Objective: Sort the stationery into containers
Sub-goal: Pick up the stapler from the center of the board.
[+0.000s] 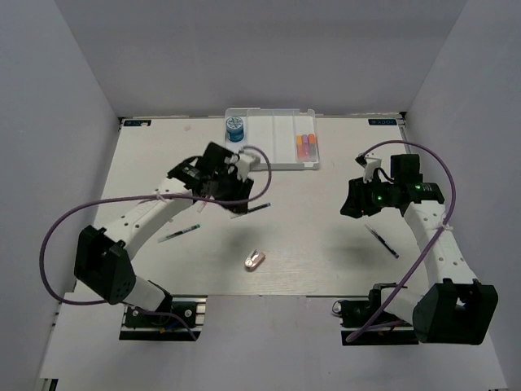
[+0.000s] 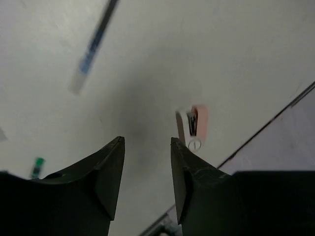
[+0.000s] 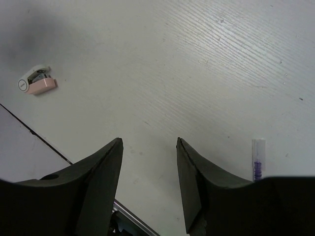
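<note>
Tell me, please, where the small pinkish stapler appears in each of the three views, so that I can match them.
Top external: the pinkish stapler lies just below the centre.
Left wrist: the stapler is slightly right of the centre.
Right wrist: the stapler is in the upper left.
Shared landmark: the table's near edge, running close to the stapler.

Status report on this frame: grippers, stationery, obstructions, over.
Left gripper, right gripper open, empty. Blue roll, markers in tray; pens, pinkish stapler loose on table. Nothing blocking.
</note>
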Motion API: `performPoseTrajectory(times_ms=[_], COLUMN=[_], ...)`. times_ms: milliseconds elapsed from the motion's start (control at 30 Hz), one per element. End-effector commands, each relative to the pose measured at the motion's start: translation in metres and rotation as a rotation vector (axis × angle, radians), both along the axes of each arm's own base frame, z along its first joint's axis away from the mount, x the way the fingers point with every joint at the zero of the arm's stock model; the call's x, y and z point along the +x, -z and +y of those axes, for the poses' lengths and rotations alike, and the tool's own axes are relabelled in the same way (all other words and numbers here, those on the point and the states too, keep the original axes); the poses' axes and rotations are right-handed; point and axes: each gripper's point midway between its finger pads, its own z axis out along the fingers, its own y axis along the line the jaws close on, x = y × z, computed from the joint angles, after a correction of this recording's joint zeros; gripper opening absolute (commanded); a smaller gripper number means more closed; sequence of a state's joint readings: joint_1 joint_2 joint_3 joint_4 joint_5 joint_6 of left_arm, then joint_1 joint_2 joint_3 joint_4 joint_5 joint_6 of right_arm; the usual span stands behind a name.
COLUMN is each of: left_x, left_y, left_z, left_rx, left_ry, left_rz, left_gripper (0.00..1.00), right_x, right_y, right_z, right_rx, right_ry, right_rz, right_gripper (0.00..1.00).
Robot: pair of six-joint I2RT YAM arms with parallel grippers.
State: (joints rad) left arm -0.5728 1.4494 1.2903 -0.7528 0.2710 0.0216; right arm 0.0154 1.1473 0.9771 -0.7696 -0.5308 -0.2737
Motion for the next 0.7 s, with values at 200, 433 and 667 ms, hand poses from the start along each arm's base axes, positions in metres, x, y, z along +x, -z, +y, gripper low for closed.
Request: performPoseTrajectory(times_ms=[200, 433, 667], left_x=[-0.086, -0.089, -0.08], left_y=[0.097, 0.112, 0.122], left_z=[0.037, 0.018, -0.002], left_rx=[0.128, 0.098, 0.128], left_ry=[-0.01, -0.003, 0.002], left_rz=[0.356, 0.475, 0.519], left_gripper=[0.53, 0.52, 0.5], right_x=[-0.008, -0.006, -0.005], right_y=[-0.004, 0.001, 0.004], right_z=[-0.001, -0.002, -0.003], right_rx=[-0.011, -0.007, -0.019], right_ry=[0.002, 0.006, 0.003], right_rz=[-0.027, -0.001, 0.002], right_gripper=[0.54, 0.54, 0.54])
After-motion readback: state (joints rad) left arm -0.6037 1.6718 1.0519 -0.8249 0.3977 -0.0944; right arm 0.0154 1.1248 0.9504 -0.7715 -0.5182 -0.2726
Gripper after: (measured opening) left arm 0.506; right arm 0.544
